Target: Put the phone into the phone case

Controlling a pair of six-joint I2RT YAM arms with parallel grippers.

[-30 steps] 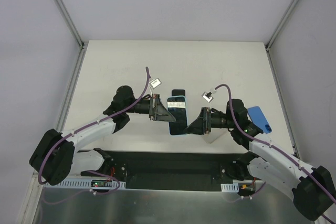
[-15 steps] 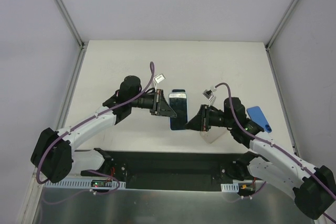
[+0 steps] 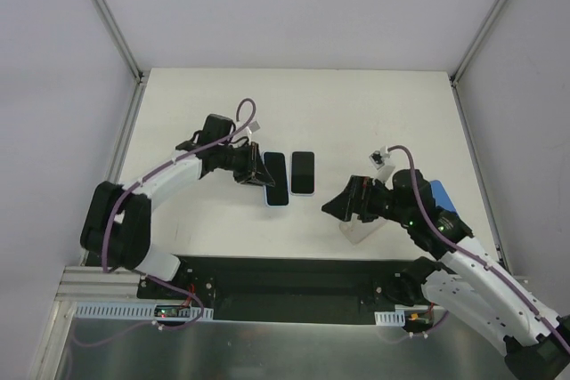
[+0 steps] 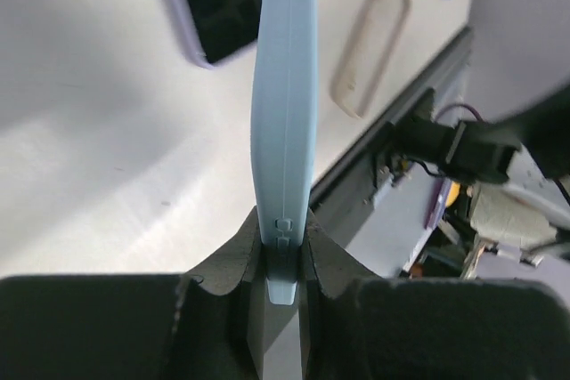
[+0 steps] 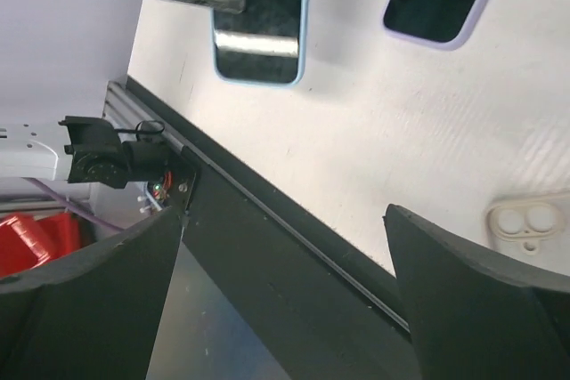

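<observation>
Showing a flat light-blue phone point(image 3: 275, 182) with a black screen, gripped from its left side between the nearly closed fingers of the left gripper point(image 3: 259, 171) near the middle of the white bench point(image 3: 356, 113); seen edge-on from the left wrist. Lying just beside it, toward the right, a second black-screened phone in a lavender case point(image 3: 303, 173), flat on the bench and apart from both grippers. Hovering near the front edge, jaws spread wide and holding nothing, the right gripper point(image 3: 331, 207). Resting partly beneath that gripper, a clear phone case point(image 3: 362, 231) with camera cut-outs. Lying near the right edge, a bright blue case point(image 3: 445, 198). Cannot tell whether the held phone touches the bench.
</observation>
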